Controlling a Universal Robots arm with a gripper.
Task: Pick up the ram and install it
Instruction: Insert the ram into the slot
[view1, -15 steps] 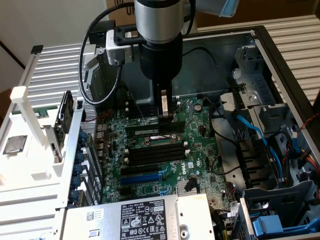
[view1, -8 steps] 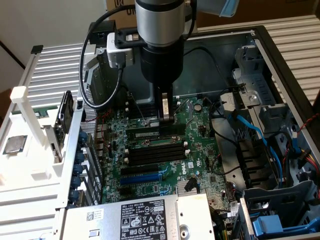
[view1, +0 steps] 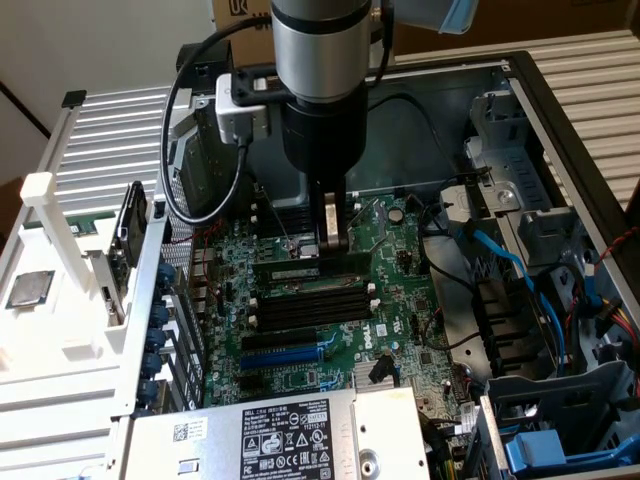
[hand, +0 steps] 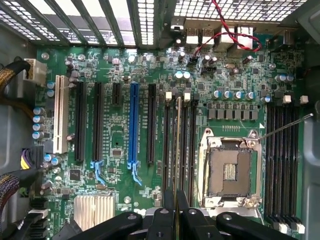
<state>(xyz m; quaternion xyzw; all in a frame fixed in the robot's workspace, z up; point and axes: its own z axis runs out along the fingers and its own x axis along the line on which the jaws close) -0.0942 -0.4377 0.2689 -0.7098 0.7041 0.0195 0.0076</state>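
The ram (view1: 310, 268) is a thin dark green stick with a pale label. It lies lengthwise along one of the black memory slots (view1: 310, 302) on the motherboard, a little above the slot's top. In the wrist view the ram (hand: 177, 145) shows edge-on, lined up over a slot between its neighbours. My gripper (view1: 335, 238) comes straight down from above and is shut on the ram near the end at the exterior view's right. The dark fingertips (hand: 161, 220) pinch the stick's edge from both sides. The stick is not yet seated.
An open CPU socket (hand: 227, 170) lies beside the slots, with a second bank of memory slots (hand: 282, 155) beyond it. A blue expansion slot (view1: 285, 355), the power supply (view1: 290, 435), blue cables (view1: 510, 270) and the case walls crowd the board. A white fixture (view1: 60, 300) stands outside the case.
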